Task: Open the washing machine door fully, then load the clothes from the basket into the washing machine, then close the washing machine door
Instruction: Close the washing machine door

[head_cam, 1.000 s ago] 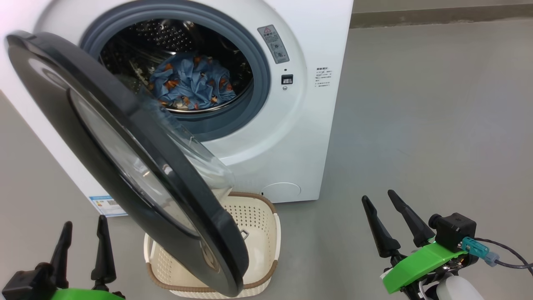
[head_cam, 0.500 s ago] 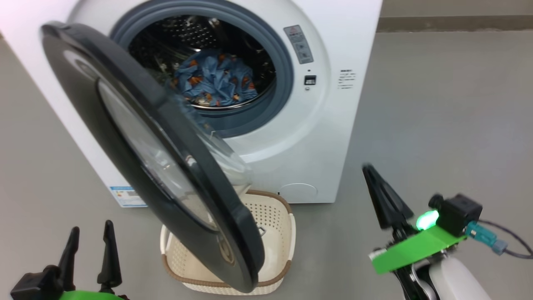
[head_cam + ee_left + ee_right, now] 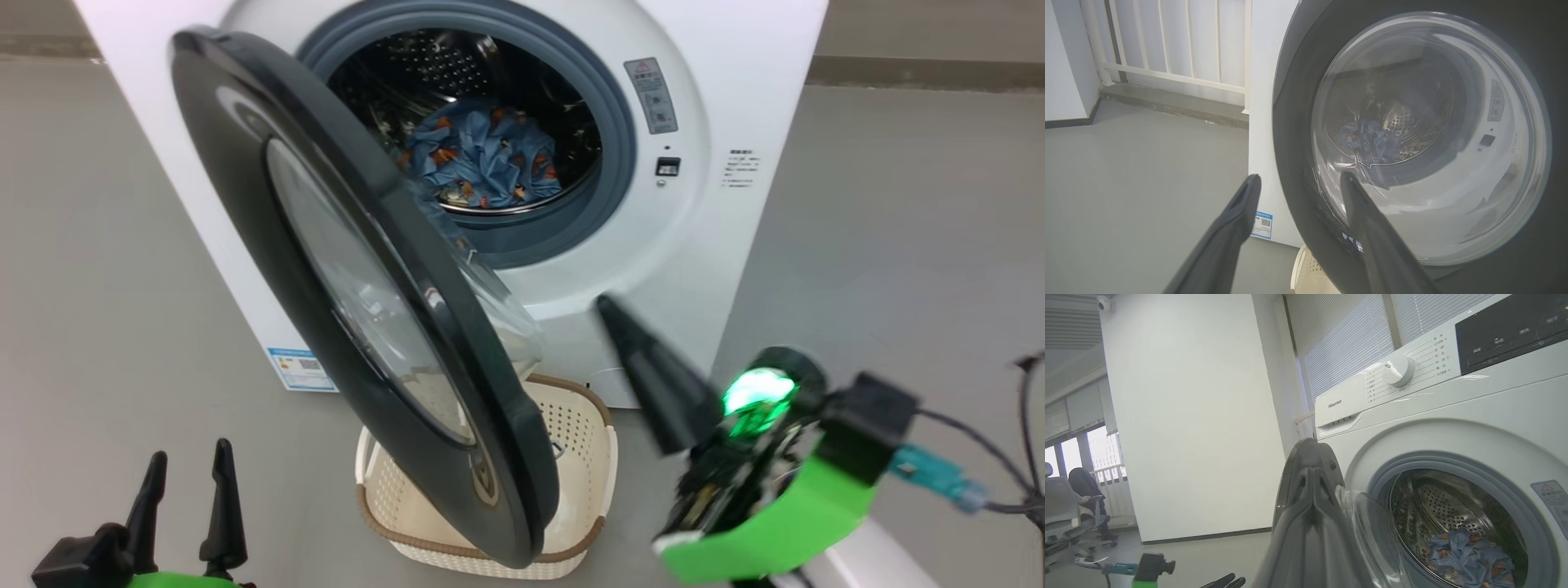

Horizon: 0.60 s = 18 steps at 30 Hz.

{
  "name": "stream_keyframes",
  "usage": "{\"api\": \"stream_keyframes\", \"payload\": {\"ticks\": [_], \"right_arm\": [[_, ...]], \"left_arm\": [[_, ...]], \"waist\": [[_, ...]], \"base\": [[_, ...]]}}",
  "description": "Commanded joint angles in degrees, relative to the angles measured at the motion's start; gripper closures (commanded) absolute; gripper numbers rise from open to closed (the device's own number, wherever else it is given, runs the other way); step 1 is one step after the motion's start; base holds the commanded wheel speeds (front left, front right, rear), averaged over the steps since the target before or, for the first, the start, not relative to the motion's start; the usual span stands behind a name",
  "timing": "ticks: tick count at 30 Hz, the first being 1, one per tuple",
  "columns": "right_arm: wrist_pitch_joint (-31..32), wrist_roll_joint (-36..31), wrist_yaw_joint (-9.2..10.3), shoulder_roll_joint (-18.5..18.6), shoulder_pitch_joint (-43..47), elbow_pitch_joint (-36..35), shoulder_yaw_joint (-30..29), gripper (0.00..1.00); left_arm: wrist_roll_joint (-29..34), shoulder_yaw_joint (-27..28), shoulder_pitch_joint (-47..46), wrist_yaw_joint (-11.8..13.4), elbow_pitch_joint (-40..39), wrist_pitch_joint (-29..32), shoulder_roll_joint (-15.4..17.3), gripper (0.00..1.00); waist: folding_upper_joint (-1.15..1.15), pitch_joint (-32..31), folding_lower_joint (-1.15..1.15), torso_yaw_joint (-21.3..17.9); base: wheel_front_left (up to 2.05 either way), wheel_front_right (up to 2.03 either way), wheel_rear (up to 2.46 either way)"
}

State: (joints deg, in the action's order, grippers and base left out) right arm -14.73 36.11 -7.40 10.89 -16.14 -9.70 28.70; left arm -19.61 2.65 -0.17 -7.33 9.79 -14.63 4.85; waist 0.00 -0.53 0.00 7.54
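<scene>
The white washing machine (image 3: 718,73) stands with its round black door (image 3: 237,196) swung out toward me, glass bowl facing the drum. Light-blue printed clothes (image 3: 482,159) lie in the steel drum. The cream basket (image 3: 584,457) sits on the floor under the door's lower edge; its visible part looks empty. My left gripper (image 3: 184,498) is open at the lower left, apart from the door. In the left wrist view its fingers (image 3: 1237,212) point at the door (image 3: 1294,122). My right gripper (image 3: 611,306) is shut on nothing, raised before the machine's lower front, right of the door.
Grey floor surrounds the machine. A blue sticker (image 3: 300,369) marks its left side. A white railing (image 3: 1180,45) stands behind on the left. Office chairs (image 3: 1073,506) stand by a far window. A cable (image 3: 996,465) trails from my right wrist.
My right gripper has shut its fingers and swung up and left toward the machine's front. The head camera has turned, shifting the whole scene rightward. The left gripper stays open.
</scene>
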Motion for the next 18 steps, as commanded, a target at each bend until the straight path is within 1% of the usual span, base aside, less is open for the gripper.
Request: {"api": "stream_keyframes", "payload": {"ticks": [1,6,9,10,15,18], "right_arm": [[-0.3,0.5,-0.09,0.5,-2.2,-1.7,2.6,1.00],[-0.3,0.0,-0.09,4.0,-3.8,-0.2,10.4,1.00],[-0.3,0.7,-0.09,5.0,-4.6,1.3,14.0,1.00],[-0.3,0.8,-0.09,5.8,-5.3,2.7,16.7,1.00],[-0.3,1.6,-0.09,6.6,-7.2,6.6,22.4,1.00],[-0.2,1.9,-0.09,6.9,-7.7,8.7,24.0,1.00]], "left_arm": [[-0.4,1.7,-1.5,-0.1,-1.0,-0.4,1.0,0.00],[-0.5,1.5,-1.6,-0.1,-0.8,-0.4,1.1,0.00],[-0.7,1.6,-1.5,-0.1,-0.7,-0.4,1.1,0.00],[-0.9,1.6,-1.4,-0.1,-0.6,-0.4,1.0,0.00],[-1.0,1.5,-1.6,-0.1,-0.5,-0.4,1.1,0.00],[-1.1,1.5,-1.7,-0.1,-0.5,-0.4,1.1,0.00]], "waist": [[0.00,-0.3,0.00,0.6],[0.00,-0.5,0.00,1.6],[0.00,-0.5,0.00,2.0],[0.00,-0.4,0.00,2.2],[0.00,0.0,0.00,2.6],[0.00,0.2,0.00,2.7]], "base": [[0.00,0.00,0.00],[0.00,0.00,0.00],[0.00,0.00,0.00],[0.00,0.00,0.00],[0.00,0.00,0.00],[0.00,0.00,0.00]]}}
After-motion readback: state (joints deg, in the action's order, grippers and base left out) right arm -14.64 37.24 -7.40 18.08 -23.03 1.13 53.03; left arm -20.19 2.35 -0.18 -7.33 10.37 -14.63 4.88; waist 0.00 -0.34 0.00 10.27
